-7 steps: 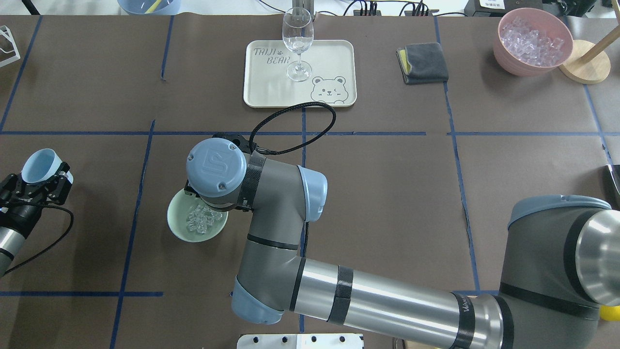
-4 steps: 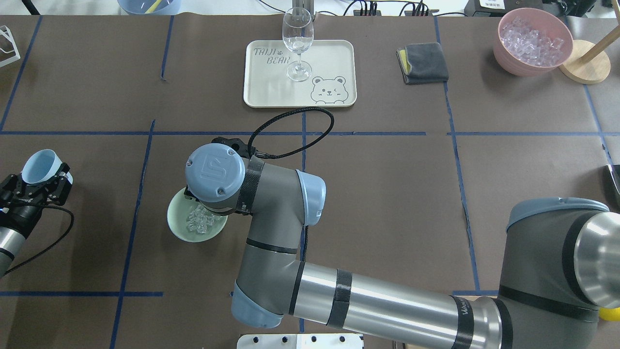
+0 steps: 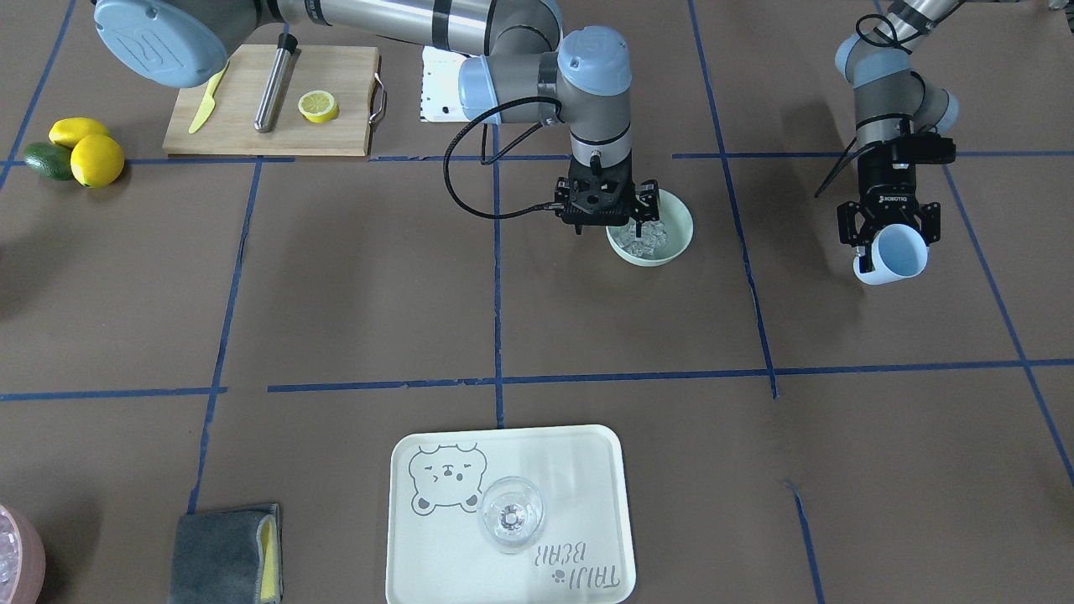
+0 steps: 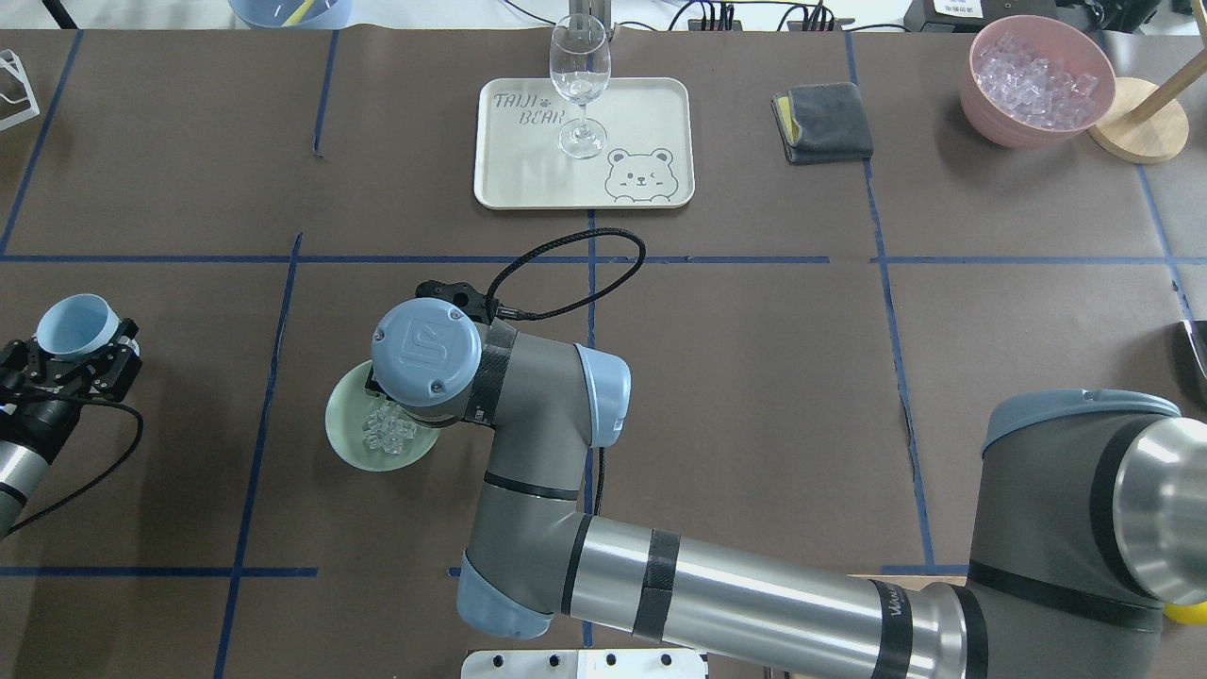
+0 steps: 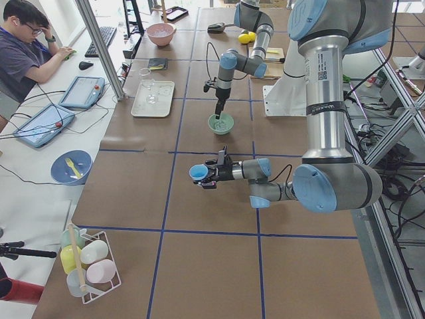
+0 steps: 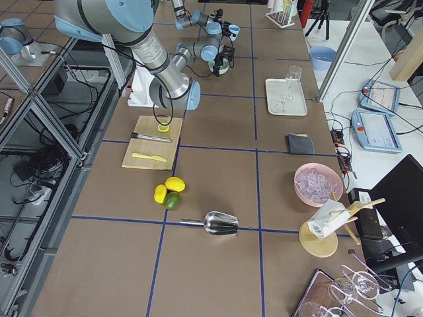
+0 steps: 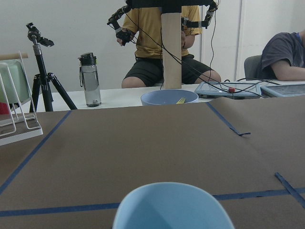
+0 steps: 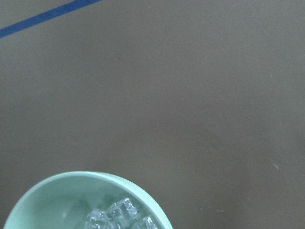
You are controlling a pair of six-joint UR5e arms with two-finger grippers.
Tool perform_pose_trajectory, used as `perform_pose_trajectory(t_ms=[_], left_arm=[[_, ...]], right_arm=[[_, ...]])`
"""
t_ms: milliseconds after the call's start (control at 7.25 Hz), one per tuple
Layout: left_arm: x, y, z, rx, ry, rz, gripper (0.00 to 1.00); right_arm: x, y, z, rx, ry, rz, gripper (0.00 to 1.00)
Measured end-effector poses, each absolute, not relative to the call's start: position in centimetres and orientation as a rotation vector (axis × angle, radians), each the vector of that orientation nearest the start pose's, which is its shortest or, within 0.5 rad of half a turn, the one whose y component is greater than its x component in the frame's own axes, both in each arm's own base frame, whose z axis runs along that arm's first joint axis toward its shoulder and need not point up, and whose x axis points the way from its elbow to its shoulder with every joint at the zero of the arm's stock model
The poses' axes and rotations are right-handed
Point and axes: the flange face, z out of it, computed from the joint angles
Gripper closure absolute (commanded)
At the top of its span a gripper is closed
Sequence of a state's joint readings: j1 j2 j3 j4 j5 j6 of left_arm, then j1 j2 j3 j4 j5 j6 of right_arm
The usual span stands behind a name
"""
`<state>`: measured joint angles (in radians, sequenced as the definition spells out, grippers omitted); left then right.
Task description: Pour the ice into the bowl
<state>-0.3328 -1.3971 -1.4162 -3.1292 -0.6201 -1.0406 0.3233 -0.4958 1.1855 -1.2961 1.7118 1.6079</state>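
Note:
The mint-green bowl stands on the table with the ice heaped inside; it also shows in the overhead view. My right gripper points straight down over the bowl's edge, open, one finger over the inside and one outside the rim. The right wrist view shows the bowl's rim and some ice, no fingers. My left gripper is off to the side, holding an empty light blue cup, also seen overhead.
A cream tray with a wine glass stands at the far middle. A grey cloth and a pink container of clear cubes are far right. A cutting board and lemons lie near my base.
My right wrist has shifted a little nearer my base over the bowl. The left gripper has opened slightly. The bowl has not moved.

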Motion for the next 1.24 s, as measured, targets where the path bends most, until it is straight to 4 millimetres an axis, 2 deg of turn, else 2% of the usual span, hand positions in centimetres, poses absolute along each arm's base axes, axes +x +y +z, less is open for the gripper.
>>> perform_pose_trajectory(t_ms=[138,276,414,966,1241], left_arm=[[29.4,-32.8,63.3,1.210,0.678,-0.416,0.00],[29.5,-32.8,63.3,1.207,0.681,-0.414,0.00],[29.5,-32.8,63.2,1.205,0.684,-0.413,0.00],[29.4,-33.0,63.0,1.187,0.699,-0.387,0.00],[28.2,-34.1,61.5,1.177,0.714,-0.332,0.00]], right_arm=[[-73.8,-36.7,9.2,0.005,-0.970,0.257,0.03],[-74.2,-36.3,9.6,0.001,-0.963,0.252,0.33],[-74.4,-36.1,9.7,-0.001,-0.961,0.250,0.99],[-74.4,-36.0,9.5,0.040,-0.963,0.168,1.00],[-74.1,-36.0,9.1,0.047,-0.971,0.151,1.00]])
